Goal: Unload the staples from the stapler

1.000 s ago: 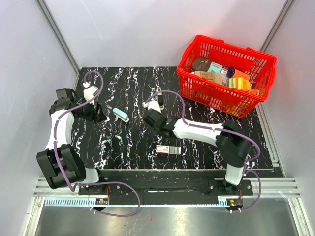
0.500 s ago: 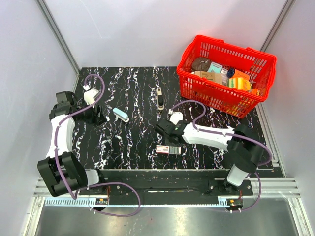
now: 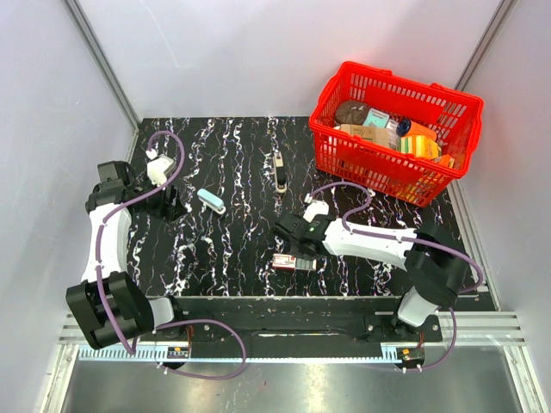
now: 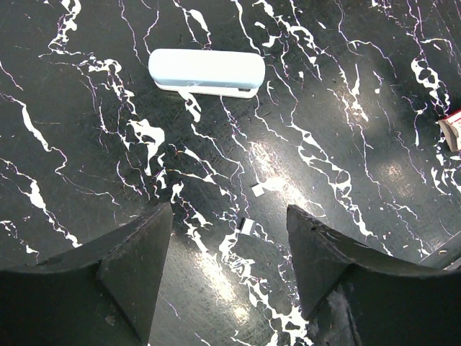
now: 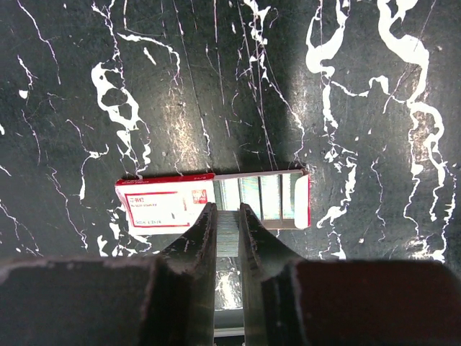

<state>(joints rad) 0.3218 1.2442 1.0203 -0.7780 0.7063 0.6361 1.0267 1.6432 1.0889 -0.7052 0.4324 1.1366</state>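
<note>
The light-blue stapler [image 3: 211,200] lies closed on the black marbled table, and in the left wrist view the stapler [image 4: 207,72] sits ahead of my fingers. My left gripper [image 4: 229,216] hovers open over bare table, holding nothing. My right gripper [image 5: 227,216] is shut on a silvery strip of staples [image 5: 227,232]. It hangs just above the open red-and-white staple box [image 5: 158,205], whose tray shows more strips. From above, the right gripper [image 3: 294,248] is over the box [image 3: 284,262] near the front middle.
A slim dark-and-white piece [image 3: 279,169] lies at the table's middle back. A red basket [image 3: 394,131] full of goods stands at the back right. Two tiny staple bits [image 4: 247,225] lie near my left fingers.
The right arm has swung from the table's middle back toward the front and now sits over the staple box, still shut on the strip. The left arm has barely moved.
</note>
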